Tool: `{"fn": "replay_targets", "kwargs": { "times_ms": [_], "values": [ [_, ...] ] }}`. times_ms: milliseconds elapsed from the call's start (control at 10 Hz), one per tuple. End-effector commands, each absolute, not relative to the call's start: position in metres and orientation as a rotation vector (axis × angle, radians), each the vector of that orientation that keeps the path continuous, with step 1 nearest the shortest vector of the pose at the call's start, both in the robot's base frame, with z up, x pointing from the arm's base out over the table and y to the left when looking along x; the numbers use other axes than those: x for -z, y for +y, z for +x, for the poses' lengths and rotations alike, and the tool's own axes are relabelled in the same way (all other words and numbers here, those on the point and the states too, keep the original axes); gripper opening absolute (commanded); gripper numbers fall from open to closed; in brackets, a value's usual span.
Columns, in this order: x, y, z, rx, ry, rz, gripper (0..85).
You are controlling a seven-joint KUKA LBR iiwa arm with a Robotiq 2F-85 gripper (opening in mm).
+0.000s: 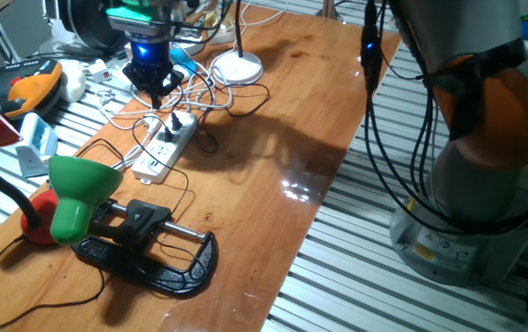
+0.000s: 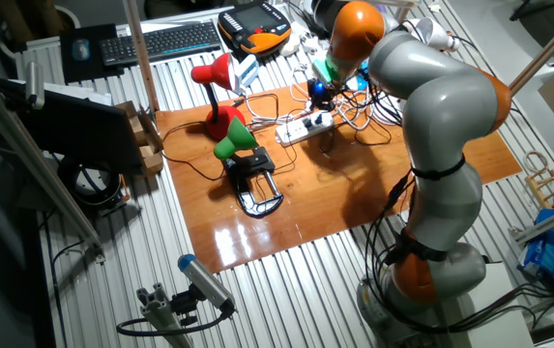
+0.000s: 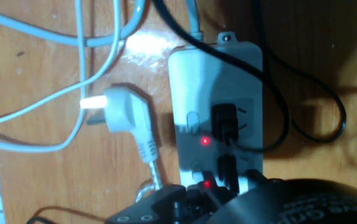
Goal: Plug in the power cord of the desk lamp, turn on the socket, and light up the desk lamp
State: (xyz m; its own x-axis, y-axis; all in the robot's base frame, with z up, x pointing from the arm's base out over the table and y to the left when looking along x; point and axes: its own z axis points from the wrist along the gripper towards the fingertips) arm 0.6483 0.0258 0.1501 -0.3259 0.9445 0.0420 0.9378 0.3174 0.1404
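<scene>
The gripper (image 1: 158, 89) hangs right over the far end of the socket (image 1: 165, 146), pointing straight down at it. I think it is there because the little switches sit on that end, and one needs a push. From the two fixed views the fingers look close together, but in the hand view their tips are dark and blurry at the bottom edge; they are shut. They do not seem to hold anything. I cannot tell if a tip is touching the socket.

In the hand view, two small red lights (image 3: 204, 141) glow on the white socket (image 3: 190, 68), one at the middle and one down at 6 o'clock by the fingers. A black plug (image 3: 226, 123) sits in a hole just at 3 o'clock from the upper light, so I think the power cord (image 1: 177, 183) is already plugged in. A loose white plug (image 3: 125, 113) lies on the wood at 9 o'clock from the socket, touching nothing but its own cable.

The thin black cord runs along the table (image 1: 273, 129) toward 7 o'clock, down to the desk lamp (image 1: 79, 194). The lamp lies with its green shade beside its black clamp (image 1: 153, 249). A red lamp (image 2: 214, 82) stands at 9 o'clock from it. The green shade does not look lit, so I think the lamp's own switch is what is left
</scene>
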Motion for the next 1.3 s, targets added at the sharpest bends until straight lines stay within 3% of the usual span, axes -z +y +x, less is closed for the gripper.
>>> {"fn": "replay_targets", "kwargs": {
  "times_ms": [0, 400, 1200],
  "values": [
    [-0.15, 0.026, 0.649, -0.235, 2.794, 1.312, 0.0],
    [-0.145, 0.028, 0.656, -0.222, 2.928, 0.783, 0.0],
    [-0.117, 0.042, 0.677, -0.116, 3.016, 0.334, 0.0]
  ]
}}
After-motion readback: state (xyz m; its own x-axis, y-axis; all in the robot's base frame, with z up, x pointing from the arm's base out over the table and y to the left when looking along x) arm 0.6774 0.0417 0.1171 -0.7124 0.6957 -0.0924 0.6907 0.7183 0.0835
